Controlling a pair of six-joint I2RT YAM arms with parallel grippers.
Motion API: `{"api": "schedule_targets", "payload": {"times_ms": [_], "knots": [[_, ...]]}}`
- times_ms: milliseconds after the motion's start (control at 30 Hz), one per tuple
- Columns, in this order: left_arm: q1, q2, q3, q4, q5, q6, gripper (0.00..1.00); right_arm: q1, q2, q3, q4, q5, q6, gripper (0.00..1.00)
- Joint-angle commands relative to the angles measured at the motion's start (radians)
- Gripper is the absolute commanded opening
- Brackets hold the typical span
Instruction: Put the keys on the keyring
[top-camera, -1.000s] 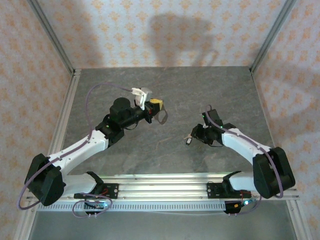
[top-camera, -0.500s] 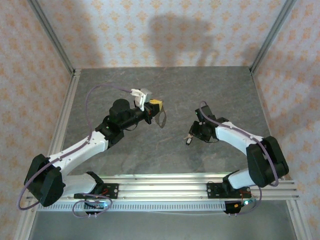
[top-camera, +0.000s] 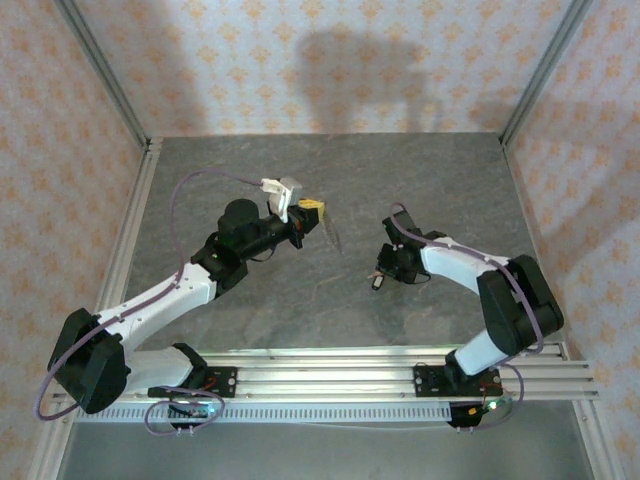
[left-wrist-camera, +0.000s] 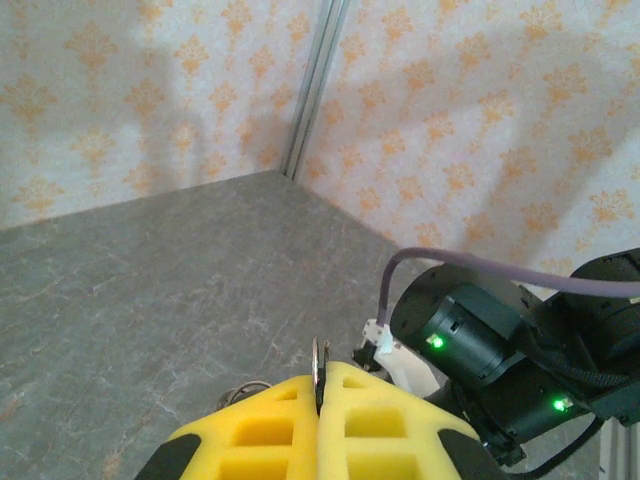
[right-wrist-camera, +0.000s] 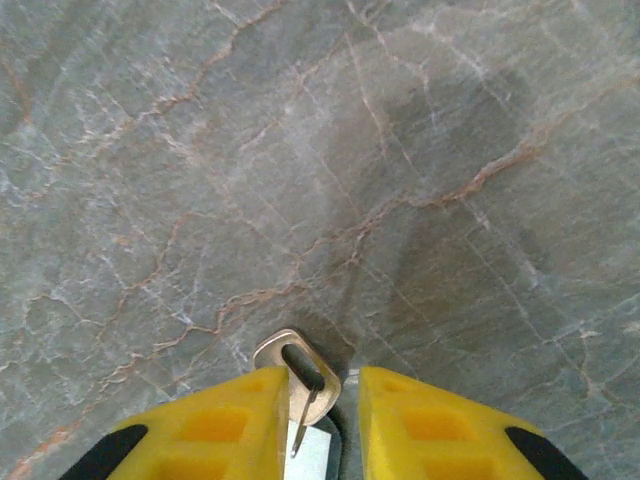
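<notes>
left hand (left-wrist-camera: 320, 388): clamped on thin silvery keyring (left-wrist-camera: 319, 357) | right hand (right-wrist-camera: 325, 382): apart, straddling slotted metal key (right-wrist-camera: 298, 396)

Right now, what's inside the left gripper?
The keyring: a thin metal edge sticks out of the left gripper, pads shut on it. The rest of the loop hangs below the pads.

I am holding the keyring (left-wrist-camera: 319, 360) pinched upright in my left hand (top-camera: 312, 208), above the worktop (top-camera: 240, 165) and left of its middle. My right hand (top-camera: 383, 272) is hanging to its right, well apart and nearer me, with the key (right-wrist-camera: 298, 378) sitting between its fingers (right-wrist-camera: 220, 425), touching one.
</notes>
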Motion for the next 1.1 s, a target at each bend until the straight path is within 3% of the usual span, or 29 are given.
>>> {"api": "schedule_targets", "payload": {"times_ms": [0, 533, 667, 1067], "knots": [[0.009, -0.02, -0.005, 0.078, 0.016, -0.005, 0.0, 0.007, 0.027, 0.037, -0.007, 0.023, 0.009, 0.24], [0.017, -0.002, -0.012, 0.092, 0.027, -0.021, 0.0, 0.008, 0.033, 0.044, -0.012, 0.021, -0.01, 0.0], [0.018, 0.004, -0.005, 0.079, 0.024, -0.021, 0.0, -0.001, -0.013, 0.057, -0.006, 0.011, -0.023, 0.0], [0.018, 0.026, 0.022, 0.027, -0.004, -0.008, 0.0, -0.123, -0.242, 0.012, 0.259, -0.318, -0.023, 0.0]]}}
